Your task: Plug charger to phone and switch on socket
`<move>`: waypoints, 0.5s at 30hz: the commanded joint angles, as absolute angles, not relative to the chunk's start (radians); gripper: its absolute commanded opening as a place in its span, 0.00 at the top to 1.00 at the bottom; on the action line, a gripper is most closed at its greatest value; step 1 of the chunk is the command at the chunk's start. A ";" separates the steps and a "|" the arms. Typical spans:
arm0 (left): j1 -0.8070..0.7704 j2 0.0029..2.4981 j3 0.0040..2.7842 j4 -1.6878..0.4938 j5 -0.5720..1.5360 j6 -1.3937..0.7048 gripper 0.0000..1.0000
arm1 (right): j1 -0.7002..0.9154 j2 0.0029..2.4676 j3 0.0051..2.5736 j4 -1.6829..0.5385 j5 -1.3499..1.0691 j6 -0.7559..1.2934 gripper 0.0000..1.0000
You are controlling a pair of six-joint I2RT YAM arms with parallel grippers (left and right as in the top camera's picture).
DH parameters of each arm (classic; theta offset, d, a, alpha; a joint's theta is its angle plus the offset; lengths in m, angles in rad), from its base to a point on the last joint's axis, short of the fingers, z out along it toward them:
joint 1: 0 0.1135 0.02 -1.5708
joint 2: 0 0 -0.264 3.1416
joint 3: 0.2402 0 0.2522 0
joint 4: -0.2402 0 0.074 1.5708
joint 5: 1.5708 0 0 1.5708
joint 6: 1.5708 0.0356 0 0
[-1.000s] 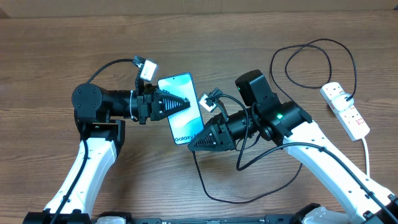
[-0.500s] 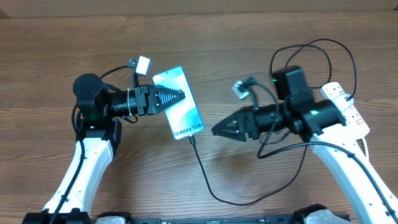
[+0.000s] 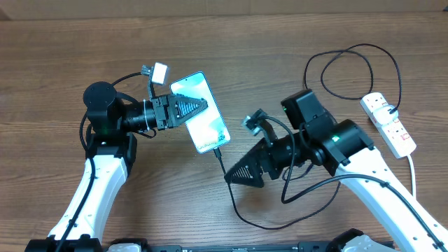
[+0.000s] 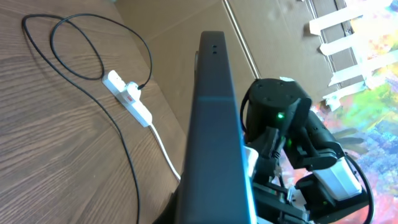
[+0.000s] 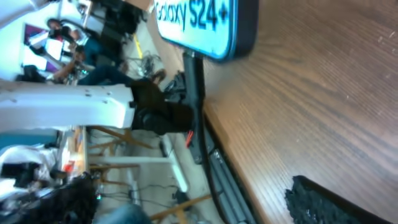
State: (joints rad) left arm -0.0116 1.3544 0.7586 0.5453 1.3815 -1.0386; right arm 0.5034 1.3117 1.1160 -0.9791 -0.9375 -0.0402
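Observation:
The phone [image 3: 207, 120] is lifted off the table and tilted, and my left gripper [image 3: 199, 107] is shut on its upper part. In the left wrist view its dark edge [image 4: 214, 137] fills the middle. The charger's black cable [image 3: 227, 190] sits plugged into the phone's bottom end [image 5: 192, 60] and loops across the table to the socket [image 3: 389, 124], where its white plug [image 3: 392, 110] sits. My right gripper [image 3: 231, 178] hovers just below and right of the phone's bottom, open and holding nothing. Both of its fingers [image 5: 317, 200] show in the right wrist view.
The socket's thick white cord [image 3: 413, 166] runs off the right front of the table. Loops of black cable [image 3: 350, 66] lie at the back right, also seen near the socket [image 4: 129, 98] in the left wrist view. The wooden table [image 3: 84, 49] spreads all around.
My right gripper let go at the phone's bottom, swung away to the right, then came back left below the phone with its jaws spread. The phone stayed in my left gripper with the cable attached.

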 commanded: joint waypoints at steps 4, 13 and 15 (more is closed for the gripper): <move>-0.015 1.353 0.765 0.550 1.379 -1.010 0.96 | 0.546 1.302 1.113 -0.867 -0.739 0.120 0.27; -0.015 1.353 0.765 0.546 1.376 -1.010 0.96 | 0.709 1.312 1.113 -0.820 -0.382 0.268 0.11; -0.015 1.353 0.765 0.546 1.376 -1.010 0.96 | 0.725 1.312 1.113 -0.805 -0.370 0.292 0.15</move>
State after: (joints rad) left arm -0.0116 1.3544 0.7586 0.5442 1.3785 -1.0359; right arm 0.7044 1.3121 1.1141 -0.8246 -0.4911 0.2176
